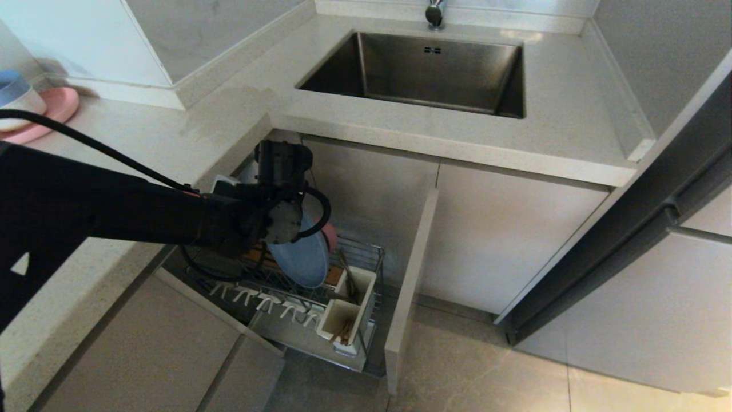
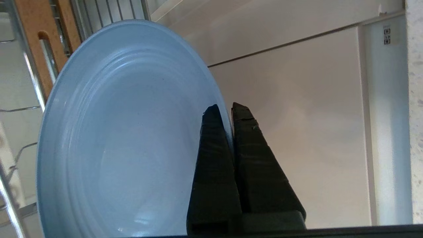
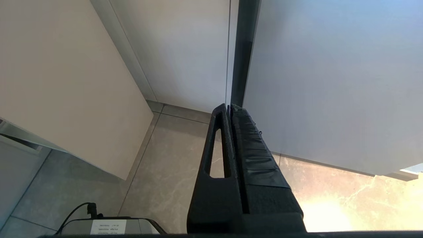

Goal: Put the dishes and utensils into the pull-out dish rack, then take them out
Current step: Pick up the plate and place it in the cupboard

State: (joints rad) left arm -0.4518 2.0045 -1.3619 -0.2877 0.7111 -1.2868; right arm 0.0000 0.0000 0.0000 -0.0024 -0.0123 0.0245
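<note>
One arm is at work: the left arm reaches in from the left of the head frame to the pulled-out rack (image 1: 366, 257) under the worktop (image 1: 171, 143). Its left gripper (image 2: 224, 109) is pinched narrow on the rim of the blue plate (image 2: 125, 138), one finger on each face of the rim, as the left wrist view shows. In the head view the plate (image 1: 303, 257) stands on edge in the middle of the frame, above the rack's wooden strip (image 1: 333, 276), with the wrist covering its upper left part. Whether its lower edge rests in a slot I cannot tell. Behind the plate, a sliver of the pink bowl (image 1: 330, 236) shows at its upper right edge.

Lower in the rack, white prongs (image 1: 269, 300) run in a row toward the lower left, and the white box (image 1: 349, 315) sits at the rack's front right corner. Chopsticks (image 1: 343, 332) stand in the box's near compartment; a slim utensil (image 1: 349, 274) leans in the far one. The beige front panel (image 1: 409, 286) stands right of the rack.

At the upper left edge of the head frame, a blue-and-white bowl (image 1: 17, 94) sits on a pink plate (image 1: 54, 111) on the worktop. The sink (image 1: 423, 71) fills the upper middle.

The right gripper (image 3: 229, 107) hangs parked, fingers pressed together on nothing, over the tiled floor (image 3: 165, 158) beside a cabinet.
</note>
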